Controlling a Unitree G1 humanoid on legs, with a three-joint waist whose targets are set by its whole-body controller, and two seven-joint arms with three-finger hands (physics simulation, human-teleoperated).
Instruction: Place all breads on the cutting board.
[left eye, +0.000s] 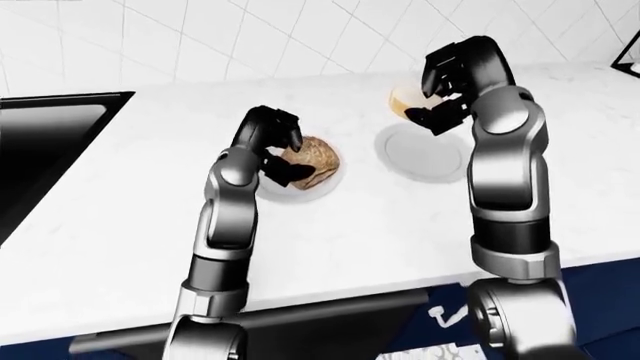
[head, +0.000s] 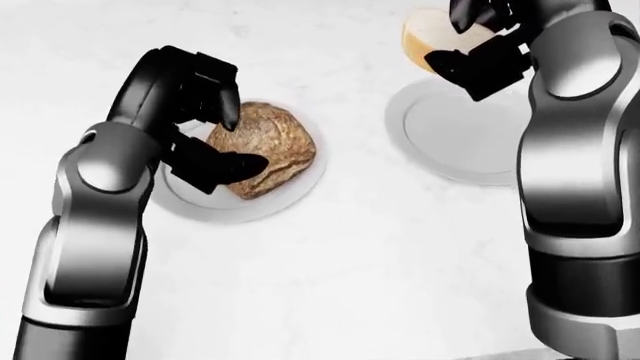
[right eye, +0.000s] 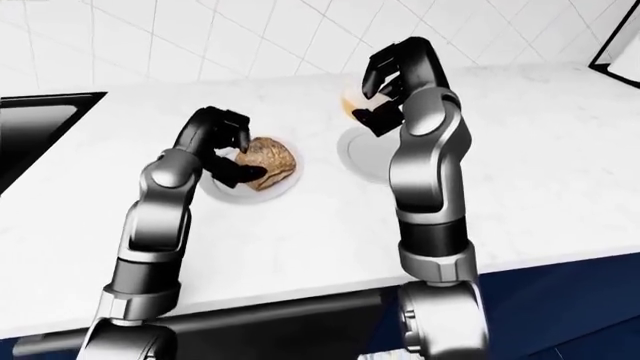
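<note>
Two round white plates sit on the white marble bench (head: 330, 285): my left hand (head: 195, 120) curls its fingers around the brown crusty loaf (head: 265, 150) on one, my right hand (head: 480, 45) pinches a pale bun (head: 425, 34) above the other.
</note>
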